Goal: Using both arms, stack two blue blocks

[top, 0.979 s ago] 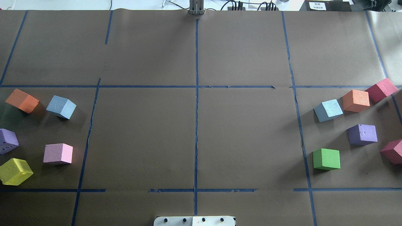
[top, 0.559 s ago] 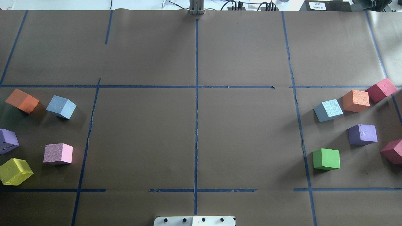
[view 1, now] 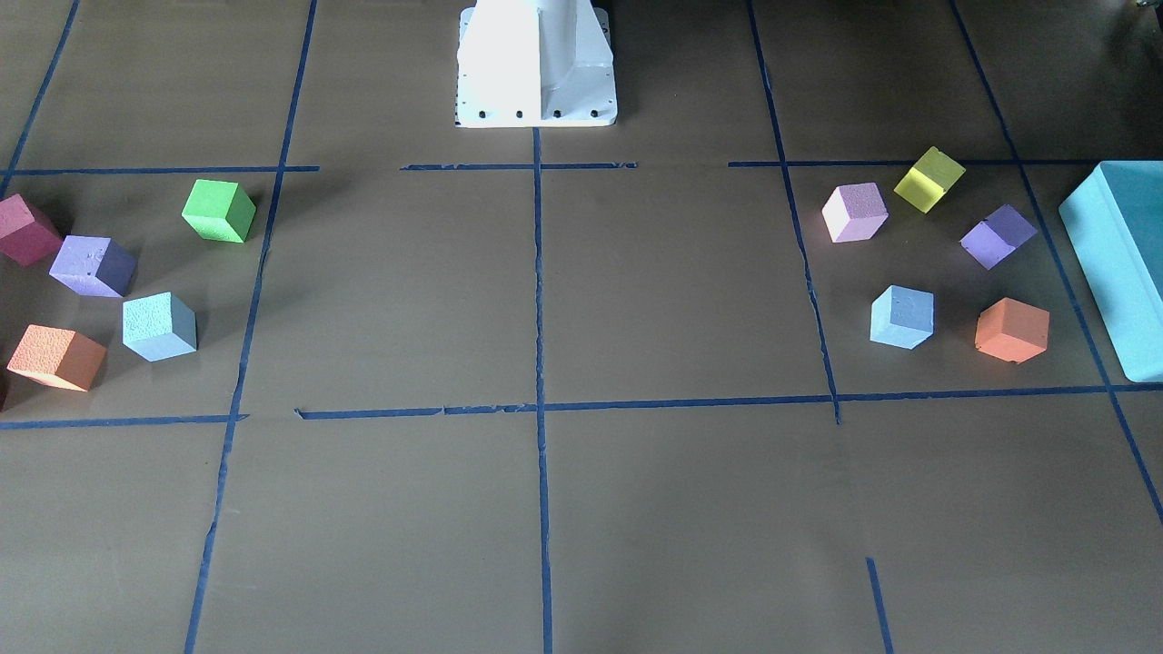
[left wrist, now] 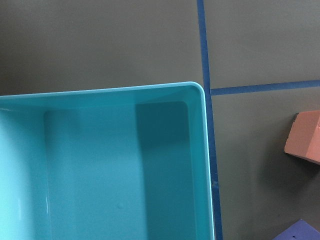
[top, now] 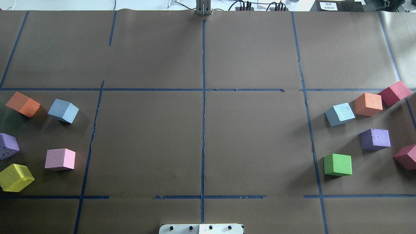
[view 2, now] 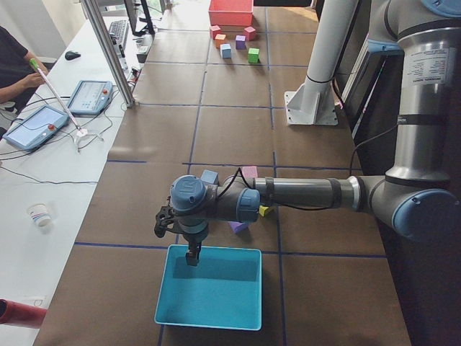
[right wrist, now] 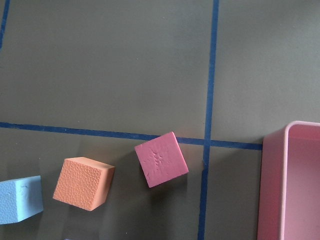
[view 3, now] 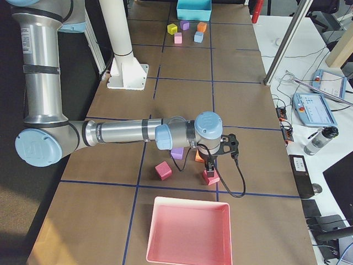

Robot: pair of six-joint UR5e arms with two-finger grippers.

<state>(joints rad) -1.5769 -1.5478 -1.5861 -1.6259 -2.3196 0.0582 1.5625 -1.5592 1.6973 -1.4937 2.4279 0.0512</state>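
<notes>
One blue block (top: 63, 110) lies on the left side of the table, beside an orange cube (top: 22, 104). The other blue block (top: 340, 114) lies on the right side, near another orange cube (top: 368, 104). Both also show in the front-facing view (view 1: 901, 317) (view 1: 159, 326). The left gripper (view 2: 191, 256) shows only in the exterior left view, hanging over the teal box (view 2: 209, 285). The right gripper (view 3: 210, 165) shows only in the exterior right view, over a red cube (view 3: 210, 177). I cannot tell whether either is open or shut. The right wrist view shows the right blue block's edge (right wrist: 17, 200).
Left group: purple (top: 8, 145), pink (top: 60, 159) and yellow (top: 15, 177) cubes. Right group: green (top: 338, 164), purple (top: 375, 139) and two red cubes (top: 394, 92) (top: 406, 156). A pink tray (view 3: 188, 232) sits at the right end. The white pedestal (view 1: 536, 64) stands at the robot's side.
</notes>
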